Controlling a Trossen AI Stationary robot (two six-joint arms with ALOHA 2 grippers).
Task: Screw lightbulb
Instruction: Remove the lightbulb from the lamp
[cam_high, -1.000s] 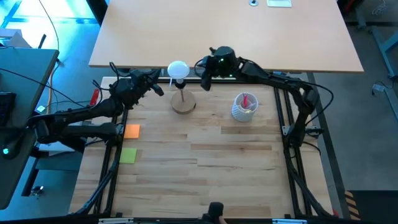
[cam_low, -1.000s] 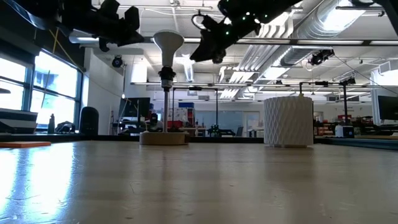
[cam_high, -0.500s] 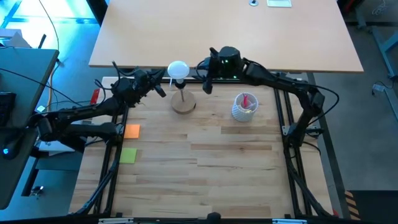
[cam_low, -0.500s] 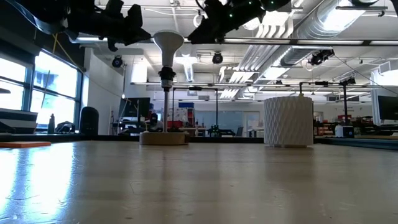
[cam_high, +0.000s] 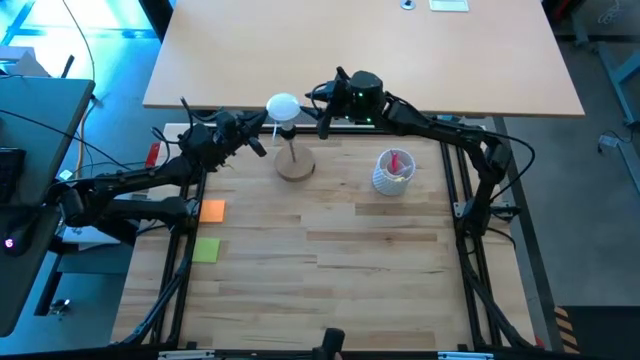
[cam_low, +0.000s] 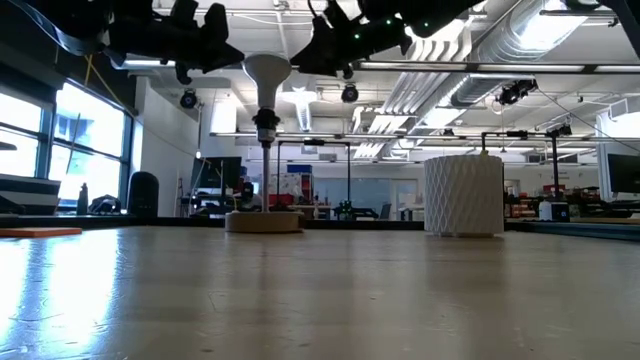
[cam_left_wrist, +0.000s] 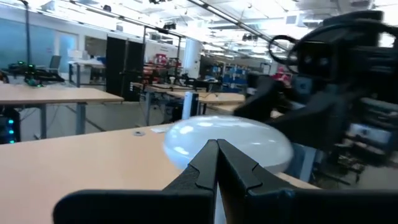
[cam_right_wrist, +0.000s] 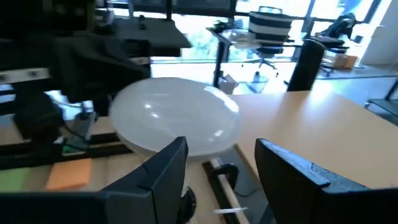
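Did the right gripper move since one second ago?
Yes. In the high view, the right gripper has moved left, closer to the lightbulb on its stand, fingers open.

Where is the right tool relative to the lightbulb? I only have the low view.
Observer: From above, the right tool sits beside the lightbulb, on the right arm's side, with its fingertip right at the bulb's edge.
Operator: Is it open?
Observer: Yes. Its wrist view shows the fingers spread, with the globe just ahead of them.
Operator: And the left tool?
Observer: The left tool is shut, its tips pointing at the globe.
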